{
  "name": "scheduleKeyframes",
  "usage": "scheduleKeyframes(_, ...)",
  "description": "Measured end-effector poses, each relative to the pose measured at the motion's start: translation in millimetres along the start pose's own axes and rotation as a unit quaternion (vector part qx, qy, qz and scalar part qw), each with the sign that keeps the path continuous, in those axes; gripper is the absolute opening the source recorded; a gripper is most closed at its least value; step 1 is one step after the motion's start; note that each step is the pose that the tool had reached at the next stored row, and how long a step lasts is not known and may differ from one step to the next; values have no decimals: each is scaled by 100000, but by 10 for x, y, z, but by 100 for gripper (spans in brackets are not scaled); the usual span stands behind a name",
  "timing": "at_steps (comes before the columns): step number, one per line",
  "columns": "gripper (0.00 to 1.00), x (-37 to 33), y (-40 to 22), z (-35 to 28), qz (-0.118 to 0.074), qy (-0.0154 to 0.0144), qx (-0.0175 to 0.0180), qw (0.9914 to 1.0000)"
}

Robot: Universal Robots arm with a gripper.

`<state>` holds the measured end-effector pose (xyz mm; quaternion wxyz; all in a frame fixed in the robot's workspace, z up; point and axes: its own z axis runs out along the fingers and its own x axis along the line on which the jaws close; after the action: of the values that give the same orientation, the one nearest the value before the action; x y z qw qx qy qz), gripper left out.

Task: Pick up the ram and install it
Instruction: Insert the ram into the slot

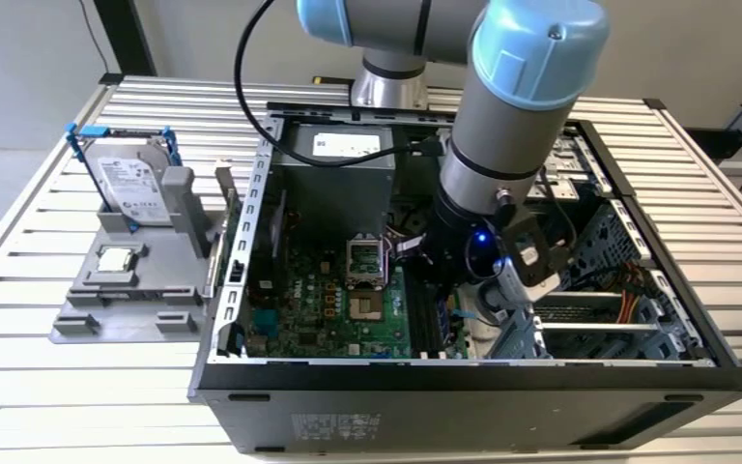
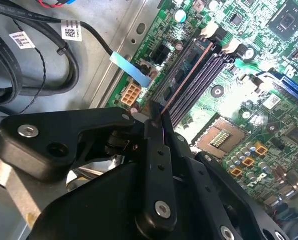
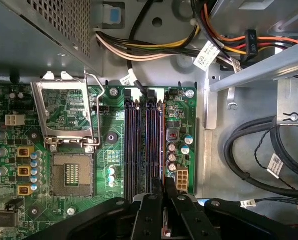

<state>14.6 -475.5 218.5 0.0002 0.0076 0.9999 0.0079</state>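
On the slatted metal bench (image 1: 11,251), an open black steel computer case (image 1: 474,387) is seen, with a green motherboard (image 1: 332,309) on its floor. The install step is judged to be in hand: the matte black tool (image 2: 156,114) is lowered over the long, dark memory slots (image 3: 141,145). Its fingers (image 2: 159,150) are pressed together on the ram (image 2: 184,81), a thin, rigid board seen edge-on and lined up along the outermost of those slots. Whether it is fully seated cannot be told. A straight, even push along the slot's length is judged necessary, since the board would bind if tilted.
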Motion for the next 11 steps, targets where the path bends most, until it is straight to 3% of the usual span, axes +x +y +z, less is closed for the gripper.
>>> scheduleKeyframes(11,0,0,27,14,-3,1,33,100000)
